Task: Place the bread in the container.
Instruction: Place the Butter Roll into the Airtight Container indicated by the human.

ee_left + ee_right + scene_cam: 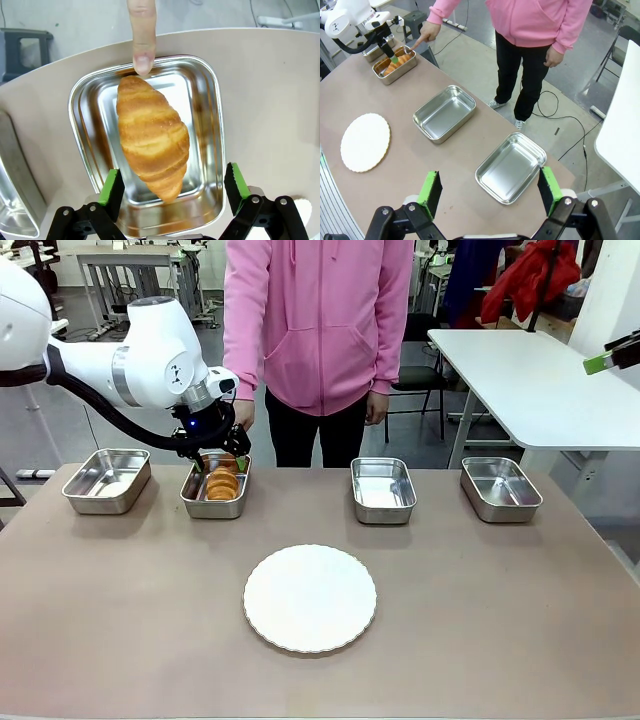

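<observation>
The bread (152, 135), a golden-brown croissant, lies inside the steel container (210, 120), the second tray from the left in the front view (193, 502). My left gripper (222, 458) hangs just above it, open, its green pads (112, 186) on either side of the croissant's near end without touching it. A person's finger (142, 35) points down at the container's far rim. The bread (400, 61) and container (395, 76) also appear far off in the right wrist view. My right gripper (490, 192) is open and holds nothing, high above the table's right end.
A round white plate (310, 597) sits mid-table. Empty steel trays stand at far left (107, 480), centre right (383, 489) and far right (500, 488). The person in a pink hoodie (320, 320) stands at the far edge. A white table (540, 380) is behind right.
</observation>
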You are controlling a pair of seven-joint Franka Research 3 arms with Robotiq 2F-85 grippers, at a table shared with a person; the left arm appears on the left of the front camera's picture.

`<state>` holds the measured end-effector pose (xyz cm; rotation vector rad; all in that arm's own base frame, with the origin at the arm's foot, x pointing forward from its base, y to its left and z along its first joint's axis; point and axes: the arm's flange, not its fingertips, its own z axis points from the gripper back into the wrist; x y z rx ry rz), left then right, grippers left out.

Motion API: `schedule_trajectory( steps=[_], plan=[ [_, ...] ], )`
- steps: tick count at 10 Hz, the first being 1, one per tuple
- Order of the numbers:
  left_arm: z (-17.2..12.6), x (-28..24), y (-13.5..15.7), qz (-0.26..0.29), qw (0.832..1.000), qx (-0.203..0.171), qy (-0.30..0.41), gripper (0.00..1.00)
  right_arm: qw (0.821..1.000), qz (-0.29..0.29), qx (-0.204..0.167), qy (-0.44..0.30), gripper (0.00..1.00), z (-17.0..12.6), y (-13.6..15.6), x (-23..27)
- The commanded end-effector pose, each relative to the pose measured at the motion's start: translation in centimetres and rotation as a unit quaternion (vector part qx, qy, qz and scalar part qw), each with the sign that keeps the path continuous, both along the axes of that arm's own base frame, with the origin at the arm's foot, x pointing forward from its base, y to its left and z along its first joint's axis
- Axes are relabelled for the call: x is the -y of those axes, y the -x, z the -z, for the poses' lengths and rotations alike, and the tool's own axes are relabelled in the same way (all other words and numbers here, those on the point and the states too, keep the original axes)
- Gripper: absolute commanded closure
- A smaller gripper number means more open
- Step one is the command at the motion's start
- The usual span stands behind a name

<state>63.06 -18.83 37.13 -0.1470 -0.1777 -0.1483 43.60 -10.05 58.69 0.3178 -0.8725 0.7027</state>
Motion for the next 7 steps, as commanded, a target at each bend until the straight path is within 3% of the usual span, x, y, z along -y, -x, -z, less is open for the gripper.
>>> schedule_trajectory(
  steps=[1, 4, 7],
  plan=[
    [0.0, 0.0, 0.0, 0.0, 1.0, 0.0, 0.0, 0.0, 1.0, -0.002, 0.006, -0.008, 0.0, 0.0, 0.0, -0.1],
    [-7.5, -1.8, 7.3, -0.005, 0.998, 0.054, 0.005, 0.0, 1.0, -0.002, 0.006, -0.008, 0.0, 0.0, 0.0, -0.1],
    [-10.7, -3.4, 15.1, 0.005, 0.996, 0.084, -0.011, 0.0, 1.0, -0.002, 0.006, -0.008, 0.0, 0.0, 0.0, -0.1]
  ],
)
